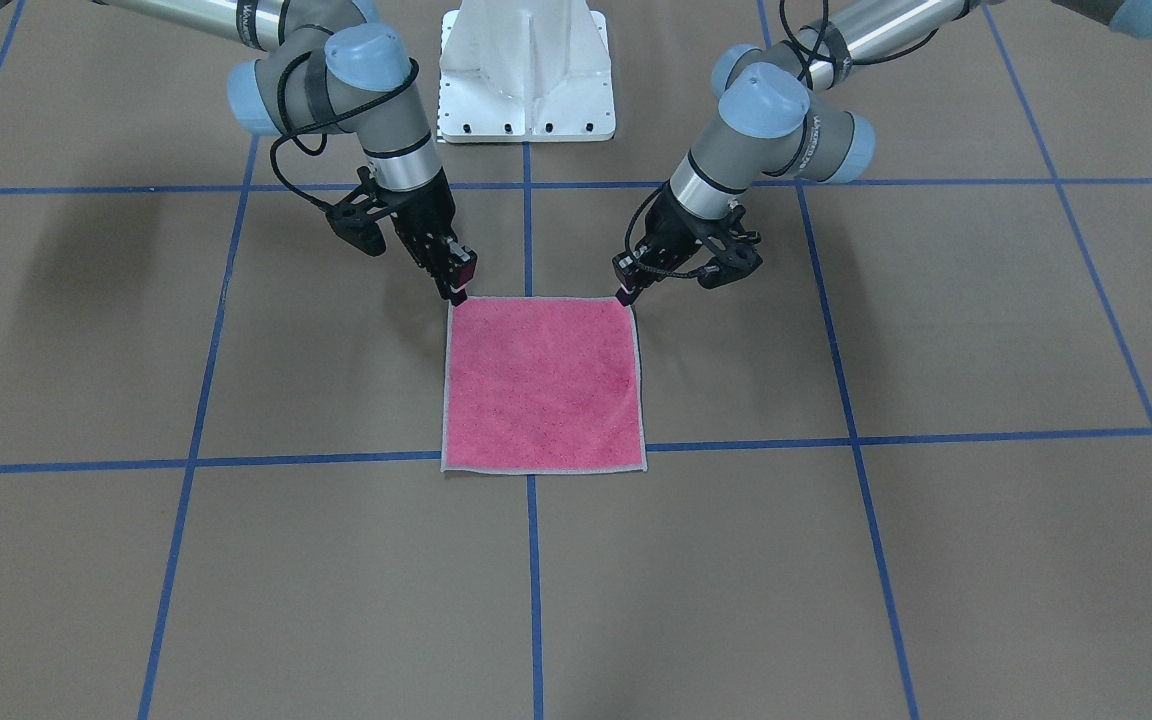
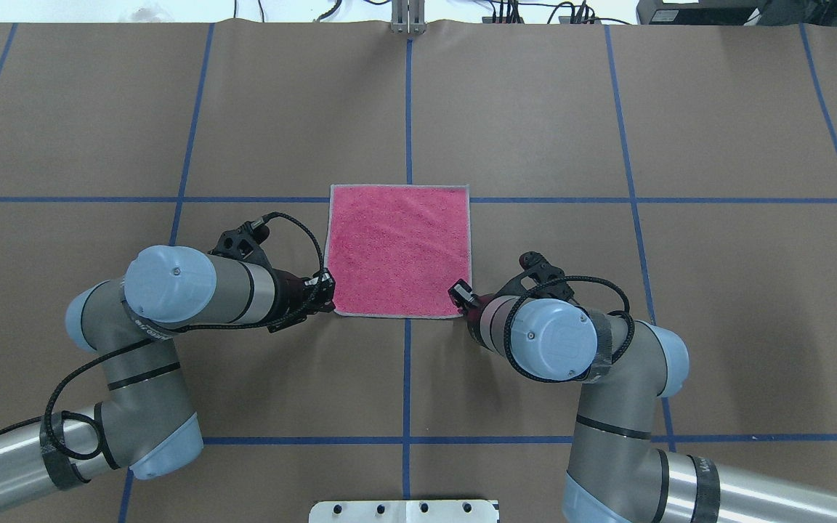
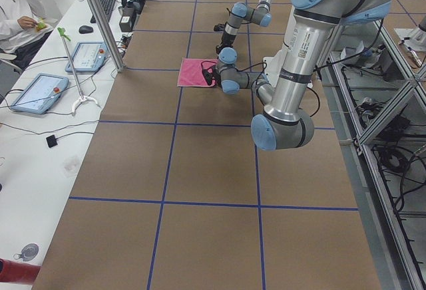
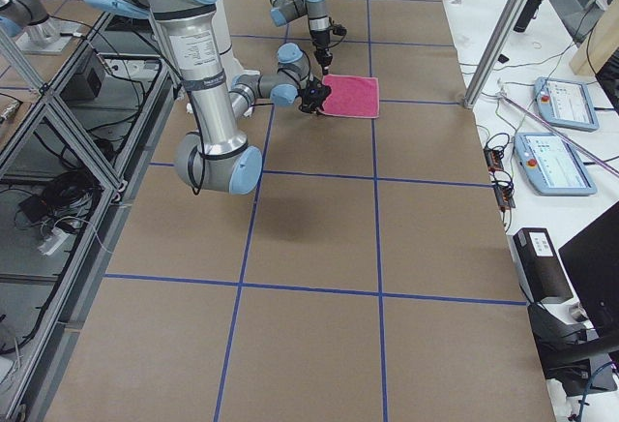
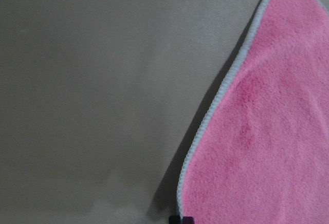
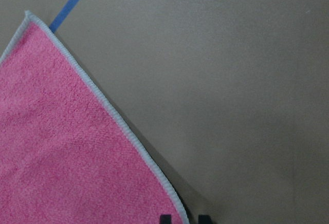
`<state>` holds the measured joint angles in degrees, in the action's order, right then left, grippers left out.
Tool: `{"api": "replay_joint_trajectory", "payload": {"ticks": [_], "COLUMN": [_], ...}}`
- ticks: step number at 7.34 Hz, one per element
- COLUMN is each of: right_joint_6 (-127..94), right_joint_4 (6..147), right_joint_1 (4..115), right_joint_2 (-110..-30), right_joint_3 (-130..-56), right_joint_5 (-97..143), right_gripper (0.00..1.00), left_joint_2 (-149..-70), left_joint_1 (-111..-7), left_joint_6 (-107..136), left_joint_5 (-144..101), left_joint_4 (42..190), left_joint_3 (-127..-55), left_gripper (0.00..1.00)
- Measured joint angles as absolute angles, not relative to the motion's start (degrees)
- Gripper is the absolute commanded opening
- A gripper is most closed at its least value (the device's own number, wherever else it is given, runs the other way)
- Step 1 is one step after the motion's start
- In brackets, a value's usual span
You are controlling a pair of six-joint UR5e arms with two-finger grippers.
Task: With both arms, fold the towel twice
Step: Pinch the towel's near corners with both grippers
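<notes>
The towel lies spread flat on the brown table, pink face up, with its light grey border all round. Both grippers sit at its two corners nearest the robot. My left gripper is shut on one corner, and my right gripper is closing on the other. In the left wrist view the towel edge curves up off the table, with a shadow beneath it. The right wrist view shows the towel corner running down between two dark fingertips.
The white pedestal base stands behind the arms. Blue tape lines cross the brown table. A side bench holds tablets and a metal post; a person sits at its far end.
</notes>
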<state>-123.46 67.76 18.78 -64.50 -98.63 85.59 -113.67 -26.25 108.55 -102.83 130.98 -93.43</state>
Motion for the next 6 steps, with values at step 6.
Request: {"api": "replay_joint_trajectory", "payload": {"ticks": [6], "right_joint_6": [-123.4], "right_joint_4": [69.0], "right_joint_1": [19.4], "right_joint_2": [-65.4], "right_joint_3": [-102.3], "right_joint_5": [85.5], "right_gripper": [0.00], "left_joint_2": [-113.7], "left_joint_1": [-26.3], "left_joint_6": [108.3], "left_joint_5": [-103.1], "left_joint_4": [131.0], "left_joint_3": [-94.5], "left_gripper": [0.00]}}
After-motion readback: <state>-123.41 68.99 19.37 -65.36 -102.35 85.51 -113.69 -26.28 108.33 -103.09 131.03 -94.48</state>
